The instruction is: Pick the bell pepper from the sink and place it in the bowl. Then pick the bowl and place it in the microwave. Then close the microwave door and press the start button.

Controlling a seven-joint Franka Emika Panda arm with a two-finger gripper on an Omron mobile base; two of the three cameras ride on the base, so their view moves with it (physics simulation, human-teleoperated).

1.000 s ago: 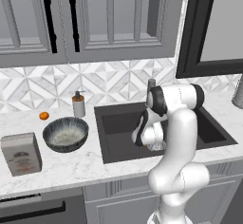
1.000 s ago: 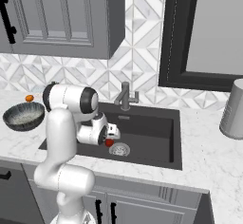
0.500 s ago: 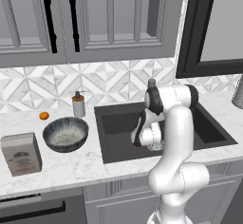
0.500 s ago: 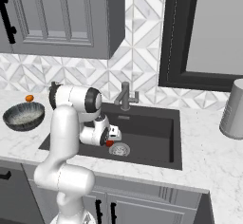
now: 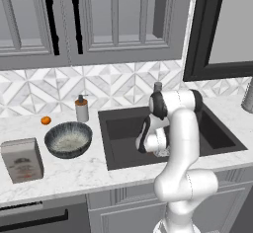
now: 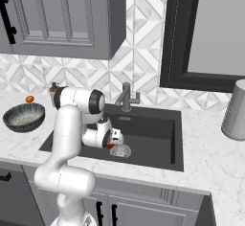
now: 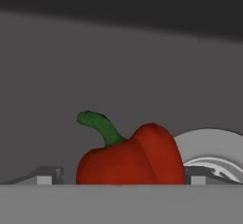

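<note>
The task stands at its first step: the small red bell pepper with a green stem (image 7: 130, 156) lies on the floor of the dark-grey recessed sink (image 6: 158, 134), touching or just beside the round silver drain (image 6: 120, 150), and has not been lifted. In the hand view the pepper sits at lower centre, between the two finger tips (image 7: 47, 175), which stand wide apart on either side of it; no contact with the pepper is visible, so the two-finger gripper (image 6: 113, 142) is judged to be spread and positioned for the grasp, not clamped. In the right base view the gripper shows at lower left of centre, low inside the basin, with a red spot (image 6: 110, 145) at its tips. Remaining steps, as judged: grasp the pepper, move it to the round blue-grey speckled bowl (image 5: 68, 139), carry the bowl to the microwave, close the door, press start. The bowl stands on the white marble counter (image 5: 64, 170) at centre left of the left base view, close beside the sink, and holds nothing. Near the bowl stand a small orange fruit (image 5: 45, 120), a soap dispenser bottle (image 5: 81, 109) and a pale rectangular box (image 5: 21, 159); the dispenser and the sink's left wall lie nearest the transfer path. A steel faucet (image 6: 126, 96) rises behind the basin, and a grey cylindrical canister (image 6: 235, 110) stands at far right.
</note>
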